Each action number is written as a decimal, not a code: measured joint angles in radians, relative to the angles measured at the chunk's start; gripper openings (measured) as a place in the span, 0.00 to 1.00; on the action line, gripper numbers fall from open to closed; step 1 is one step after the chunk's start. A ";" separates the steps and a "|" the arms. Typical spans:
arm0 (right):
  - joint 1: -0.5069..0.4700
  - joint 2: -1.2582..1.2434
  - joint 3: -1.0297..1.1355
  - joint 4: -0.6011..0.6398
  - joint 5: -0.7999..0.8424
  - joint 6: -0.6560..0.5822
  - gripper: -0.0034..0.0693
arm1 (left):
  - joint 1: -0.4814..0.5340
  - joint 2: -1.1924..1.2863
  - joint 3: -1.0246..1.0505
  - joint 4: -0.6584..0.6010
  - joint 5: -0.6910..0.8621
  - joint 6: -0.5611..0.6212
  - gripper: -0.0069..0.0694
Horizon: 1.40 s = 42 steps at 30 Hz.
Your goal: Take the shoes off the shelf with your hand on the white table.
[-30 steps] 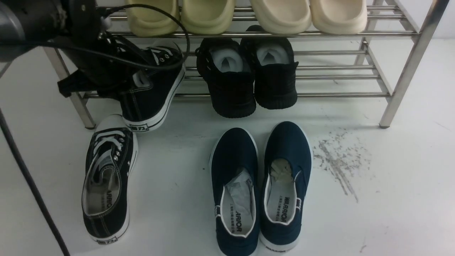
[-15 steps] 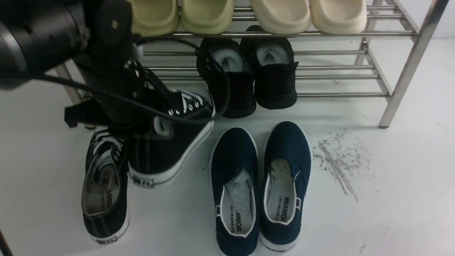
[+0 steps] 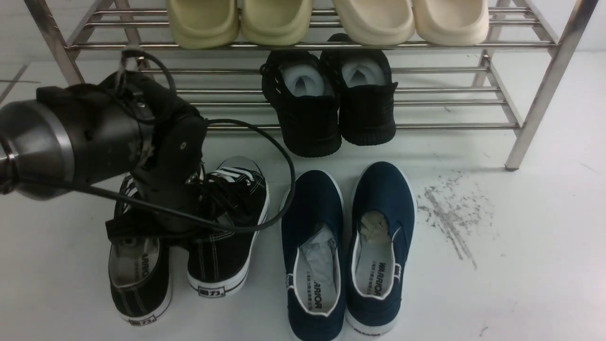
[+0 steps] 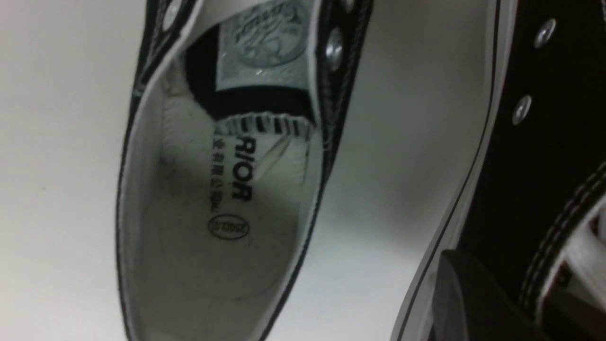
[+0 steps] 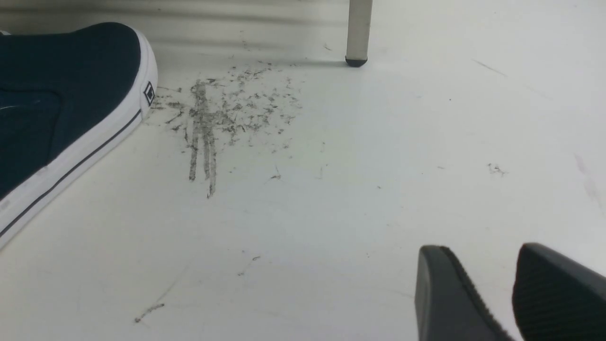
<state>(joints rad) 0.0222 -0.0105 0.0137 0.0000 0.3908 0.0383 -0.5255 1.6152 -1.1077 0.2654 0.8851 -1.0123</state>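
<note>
One black canvas shoe is down on the white table (image 3: 521,265), the other held beside it, heels toward me. The left shoe (image 3: 137,274) lies free; its white insole (image 4: 222,189) fills the left wrist view. My left gripper (image 3: 177,222) is shut on the side wall of the right shoe (image 3: 227,246), with one black finger (image 4: 473,303) pressed against the canvas (image 4: 544,142) and the other hidden. That shoe tilts toe down with its heel still off the table. The shelf (image 3: 331,45) stands behind. My right gripper (image 5: 479,251) hovers open over bare table, out of the front view.
All-black knit sneakers (image 3: 331,99) sit on the shelf's lower tier and pale slides (image 3: 326,21) on the upper. Navy slip-ons (image 3: 348,251) stand on the table right of the canvas pair. Grey scuff marks (image 3: 450,218) and a shelf leg (image 3: 525,142) lie further right.
My left gripper has carried the canvas shoe from the shelf's lower tier down and toward me, bringing it beside the other shoe on the table. The right arm shows no change.
</note>
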 joint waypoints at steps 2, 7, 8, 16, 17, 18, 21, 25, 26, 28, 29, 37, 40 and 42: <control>0.000 0.000 0.000 0.000 0.000 0.000 0.38 | 0.000 0.000 0.002 0.000 -0.001 -0.002 0.12; 0.000 0.000 0.000 0.000 0.000 0.000 0.38 | 0.000 0.006 0.002 0.001 -0.008 -0.005 0.23; 0.000 0.000 0.000 0.000 0.000 0.000 0.38 | 0.000 0.009 0.002 0.001 -0.009 -0.005 0.25; 0.000 0.000 0.000 0.000 0.000 0.000 0.38 | 0.000 0.045 -0.017 0.003 0.053 0.022 0.64; 0.000 0.000 0.000 0.000 0.000 0.000 0.38 | 0.000 0.042 -0.019 0.003 0.057 0.023 0.65; 0.000 0.000 0.000 0.000 0.000 0.000 0.38 | 0.000 0.024 -0.041 0.003 0.096 0.037 0.69; 0.000 0.000 0.000 0.000 0.000 0.000 0.38 | 0.000 -0.045 -0.089 0.003 0.161 0.077 0.71; 0.000 0.000 0.000 0.000 0.000 0.000 0.38 | 0.000 -0.163 -0.134 0.010 0.260 0.167 0.67; 0.000 0.000 0.000 0.000 0.000 0.000 0.38 | 0.000 -0.184 -0.138 0.013 0.283 0.194 0.66; 0.000 0.000 0.000 0.000 0.000 0.000 0.38 | 0.000 -0.254 -0.141 0.022 0.324 0.271 0.57; 0.000 0.000 0.000 0.000 0.000 0.000 0.38 | 0.000 -0.290 -0.141 0.026 0.333 0.310 0.51; 0.000 0.000 0.000 0.000 0.000 0.007 0.38 | 0.000 -0.618 -0.045 0.036 0.349 0.518 0.10; 0.000 0.000 0.000 0.000 0.000 0.008 0.38 | 0.000 -0.761 0.062 0.037 0.349 0.544 0.10; 0.000 0.000 0.000 0.000 0.000 0.009 0.38 | 0.000 -0.841 0.150 0.038 0.340 0.541 0.10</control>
<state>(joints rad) 0.0222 -0.0105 0.0137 0.0000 0.3908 0.0472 -0.5255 0.7742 -0.9580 0.3034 1.2248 -0.4714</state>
